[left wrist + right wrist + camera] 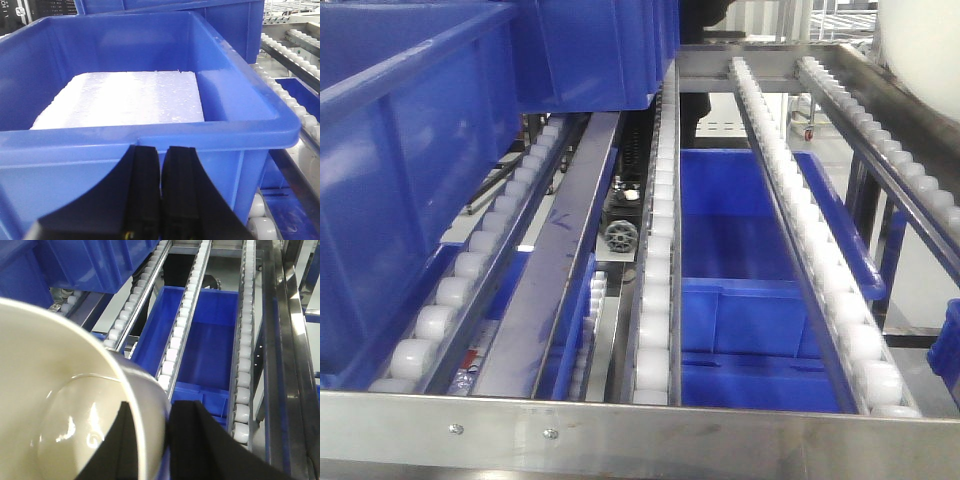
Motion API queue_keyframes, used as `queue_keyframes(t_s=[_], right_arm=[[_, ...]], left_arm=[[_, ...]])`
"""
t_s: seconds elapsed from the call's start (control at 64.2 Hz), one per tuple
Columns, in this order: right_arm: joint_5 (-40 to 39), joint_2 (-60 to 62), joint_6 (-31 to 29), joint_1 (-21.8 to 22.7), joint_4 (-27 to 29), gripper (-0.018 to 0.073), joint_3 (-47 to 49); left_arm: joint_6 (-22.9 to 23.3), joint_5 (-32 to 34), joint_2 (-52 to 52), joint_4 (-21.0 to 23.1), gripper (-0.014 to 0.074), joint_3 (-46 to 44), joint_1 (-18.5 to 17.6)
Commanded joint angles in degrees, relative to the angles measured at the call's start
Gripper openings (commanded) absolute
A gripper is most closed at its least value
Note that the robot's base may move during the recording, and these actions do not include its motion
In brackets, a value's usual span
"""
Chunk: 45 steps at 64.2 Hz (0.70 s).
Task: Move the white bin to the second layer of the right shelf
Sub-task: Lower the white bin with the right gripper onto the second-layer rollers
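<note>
The white bin (60, 390) fills the lower left of the right wrist view, open side toward the camera, its glossy cream inside showing. My right gripper (152, 410) is shut on its wall, one black finger inside and the other outside. The bin hangs above the right shelf second layer (182, 325), a steel frame with sloping rails of white rollers. In the front view only a white corner of the bin (920, 40) shows at the top right over those rails (790, 190). My left gripper (162, 150) is shut on nothing, close to the near wall of a blue crate.
The blue crate (150, 135) at the left gripper holds a white foam slab (130, 100). Large blue crates (410, 150) sit on the left rails. Another blue crate (740, 230) lies on the level below the right rails. A steel front bar (640, 430) crosses the bottom.
</note>
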<state>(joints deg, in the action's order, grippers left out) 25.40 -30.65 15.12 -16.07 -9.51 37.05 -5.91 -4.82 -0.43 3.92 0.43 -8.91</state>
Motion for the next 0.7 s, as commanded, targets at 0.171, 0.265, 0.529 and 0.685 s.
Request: queue_keyframes(t_s=[0.171,0.265,0.529,0.685], right_arm=[[-5.68,0.02,0.01,0.30,-0.60,0.0057,1.75],[-5.68,0.02,0.01,0.30,-0.60,0.0057,1.75],[-5.68,0.02,0.01,0.30,-0.60,0.0057,1.75],[-5.74,0.02,0.01,0.30,-0.60,0.0057,1.75]], left_arm=[[0.20,4.82,-0.80,0.31,0.0085,2.11,-0.21],[0.20,4.82,-0.80,0.31,0.0085,2.11,-0.21],[0.20,4.82,-0.80,0.31,0.0085,2.11,-0.21],[0.20,4.82,-0.80,0.31,0.0085,2.11,-0.21]])
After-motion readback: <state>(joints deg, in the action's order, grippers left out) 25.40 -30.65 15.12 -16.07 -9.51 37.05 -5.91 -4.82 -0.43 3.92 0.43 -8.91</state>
